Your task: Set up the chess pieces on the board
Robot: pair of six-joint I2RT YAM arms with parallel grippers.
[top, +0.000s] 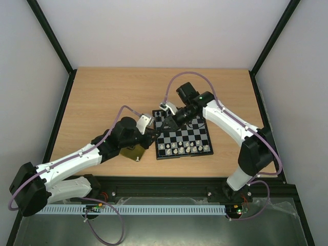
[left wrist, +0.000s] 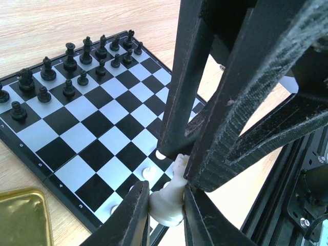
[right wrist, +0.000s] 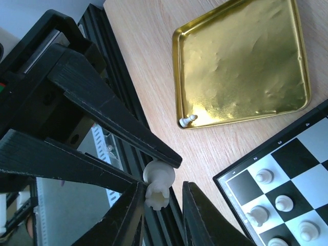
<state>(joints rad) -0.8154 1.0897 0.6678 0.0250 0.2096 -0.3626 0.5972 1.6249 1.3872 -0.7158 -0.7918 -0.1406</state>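
My left gripper [left wrist: 165, 191] is shut on the base of a white rook [left wrist: 168, 204] and holds it in the air by the left edge of the board [left wrist: 102, 133]. My right gripper [right wrist: 164, 187] is open around the rook's top [right wrist: 157, 197]: one finger touches it, the other stands apart. In the top view the left gripper [top: 152, 134] and the right gripper [top: 167, 126] meet over the board's [top: 197, 134] left side. White chess pieces [top: 179, 149] fill the board's near rows. Black chessmen [left wrist: 66, 66] stand in the far rows.
A shiny gold tray [right wrist: 241, 61] lies on the wooden table left of the board, with one white pawn [right wrist: 187, 120] lying in its corner; it also shows in the top view [top: 132, 152] and the left wrist view [left wrist: 23, 215]. The black frame rail [top: 169, 180] runs along the near edge.
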